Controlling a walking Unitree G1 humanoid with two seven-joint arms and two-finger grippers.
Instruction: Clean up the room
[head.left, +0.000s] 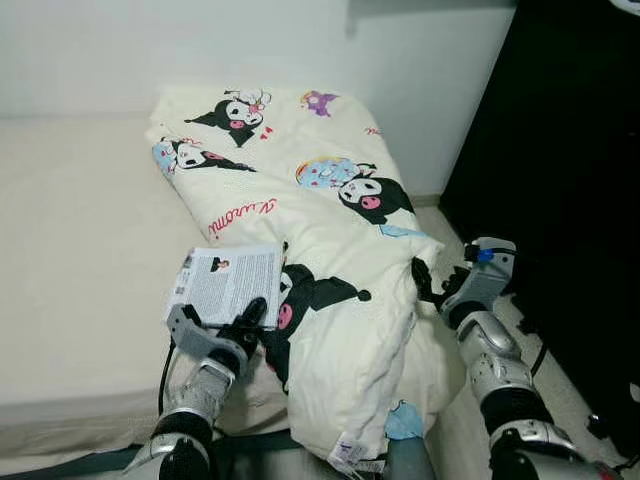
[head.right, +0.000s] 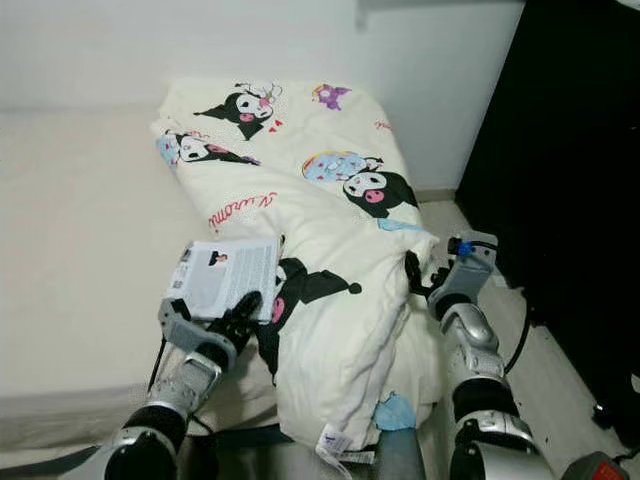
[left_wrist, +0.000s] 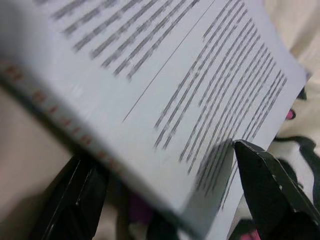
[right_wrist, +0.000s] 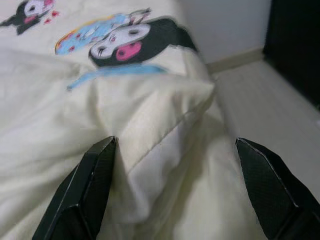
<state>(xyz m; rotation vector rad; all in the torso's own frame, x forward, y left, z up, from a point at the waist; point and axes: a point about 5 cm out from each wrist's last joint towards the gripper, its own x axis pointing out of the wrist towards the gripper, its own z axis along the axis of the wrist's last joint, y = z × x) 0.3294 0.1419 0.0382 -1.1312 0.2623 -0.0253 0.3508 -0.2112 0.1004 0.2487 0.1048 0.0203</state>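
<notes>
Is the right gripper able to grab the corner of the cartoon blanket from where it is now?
Probably yes: the right gripper is open with the blanket corner between its fingers, nothing blocking.

Head views downward over quilt (head.left: 330, 250) — wrist views close-up.
</notes>
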